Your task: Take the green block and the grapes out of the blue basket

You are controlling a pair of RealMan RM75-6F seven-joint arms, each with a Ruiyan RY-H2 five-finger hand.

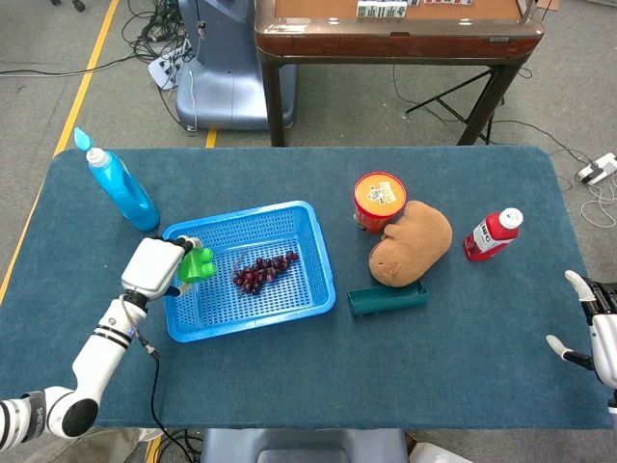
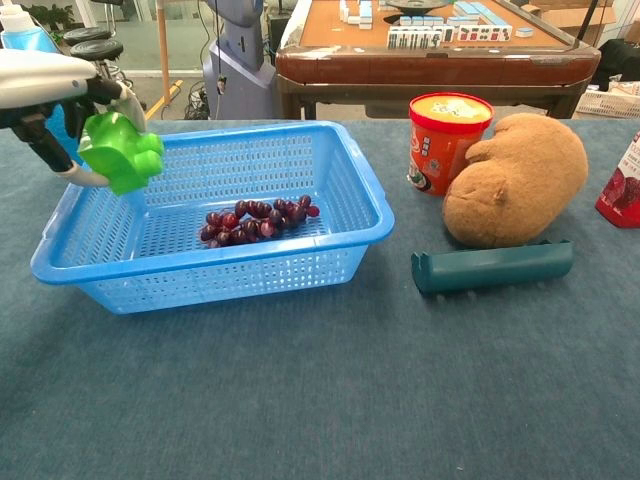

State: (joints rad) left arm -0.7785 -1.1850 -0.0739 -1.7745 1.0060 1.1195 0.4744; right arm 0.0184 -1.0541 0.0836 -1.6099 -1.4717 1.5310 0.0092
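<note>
Left hand [image 1: 154,269] pinches the green block [image 2: 121,152], lifted clear of the floor of the blue basket [image 2: 240,268] and hanging over its left rim; in the head view the block [image 1: 198,263] sits just at the basket's left edge [image 1: 253,323], caught between the fingers [image 2: 80,177] above and the thumb below. Over at the near right corner of the table [image 1: 289,386] the right hand [image 1: 590,323] holds nothing, fingers apart and well away from everything else. Inside the basket the grapes [image 2: 256,220] lie on the mesh floor near the middle, a dark purple bunch stretched along its length, apart from the raised block. Just right of the basket a dark green channel-shaped piece [image 2: 491,266] lies flat on the blue cloth, and right behind it sits a brown plush toy [image 2: 516,180], leaning against a red snack tub with a yellow lid [image 2: 448,139]. Further right stands a red bottle with a white cap [image 1: 493,234], tilted in the head view. At the far left of the table a blue spray-type detergent bottle [image 1: 120,185] stands upright behind the basket. Beyond the table is a wooden mahjong table [image 2: 438,45] with tiles on it.
</note>
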